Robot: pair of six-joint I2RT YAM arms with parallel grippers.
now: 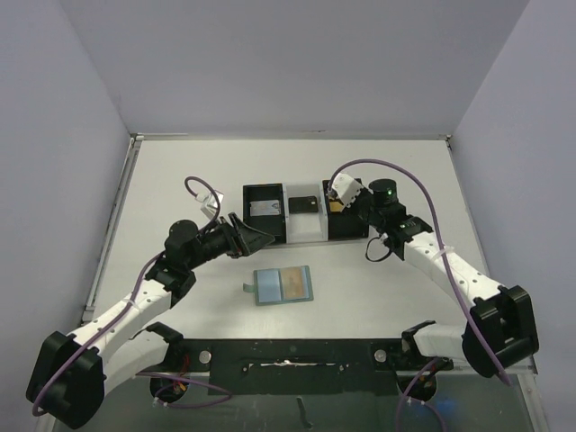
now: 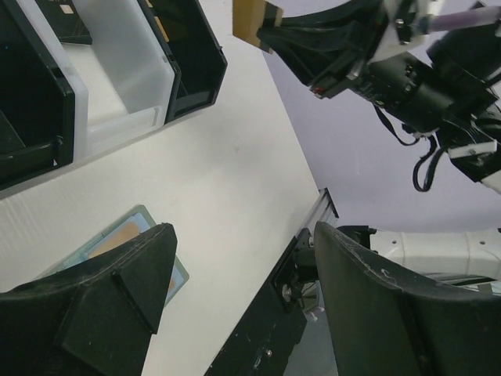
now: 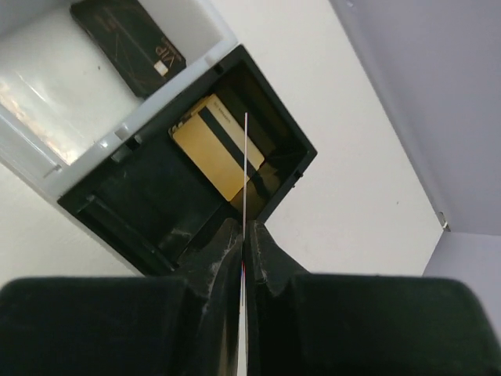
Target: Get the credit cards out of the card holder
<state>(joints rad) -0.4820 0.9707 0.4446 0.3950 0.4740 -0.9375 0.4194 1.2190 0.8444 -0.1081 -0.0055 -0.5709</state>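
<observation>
"VIP" on dark card [image 3: 129, 39], white tray [image 3: 47, 102]; nothing else legible

White table [image 1: 360, 297], pale lilac-grey walls [image 1: 297, 63] on three sides, aluminium rail [image 1: 110, 229] along the table's left edge, even soft light

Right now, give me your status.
Left hand open, empty. Right hand shut on gold credit card over black box. Card holder lies open, orange card showing. Nothing blocking.

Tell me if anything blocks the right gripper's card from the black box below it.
Nothing visible does. The right gripper holds the card edge-on over the open black box. Only a gold card lies on the box floor.
</observation>
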